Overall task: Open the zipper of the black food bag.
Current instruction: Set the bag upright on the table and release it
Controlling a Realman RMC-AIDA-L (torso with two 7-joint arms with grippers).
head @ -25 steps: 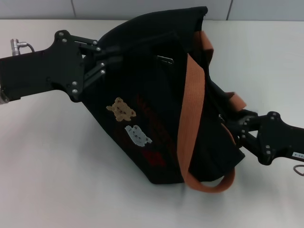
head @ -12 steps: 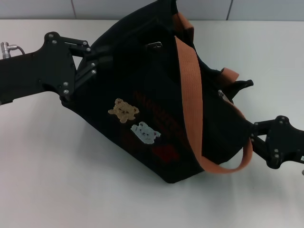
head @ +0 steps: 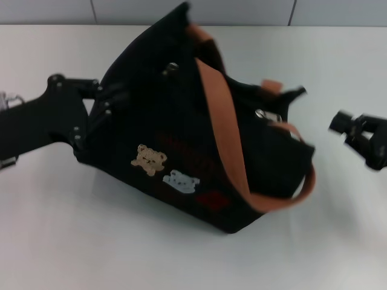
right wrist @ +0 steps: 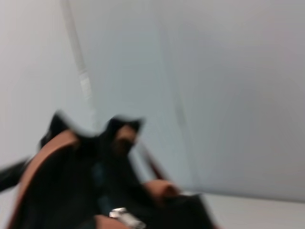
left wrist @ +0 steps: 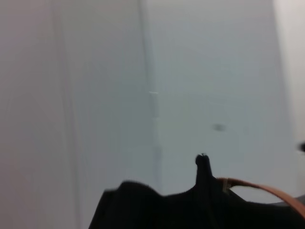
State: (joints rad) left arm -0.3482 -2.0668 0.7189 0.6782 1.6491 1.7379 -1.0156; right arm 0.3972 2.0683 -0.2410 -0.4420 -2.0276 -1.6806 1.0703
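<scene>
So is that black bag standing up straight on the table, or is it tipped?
Tipped. The black food bag leans on its side, patches facing up, the left pincer at its end. The right pincer is apart.

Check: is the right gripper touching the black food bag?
Apart. The head view shows bare white table between the right gripper and the black food bag, including its orange strap.

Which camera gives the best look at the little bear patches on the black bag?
The head view: both bear patches show on the side of the black food bag, which the left gripper meets. The wrist views show only the bag's top edges and straps, no patches.
</scene>
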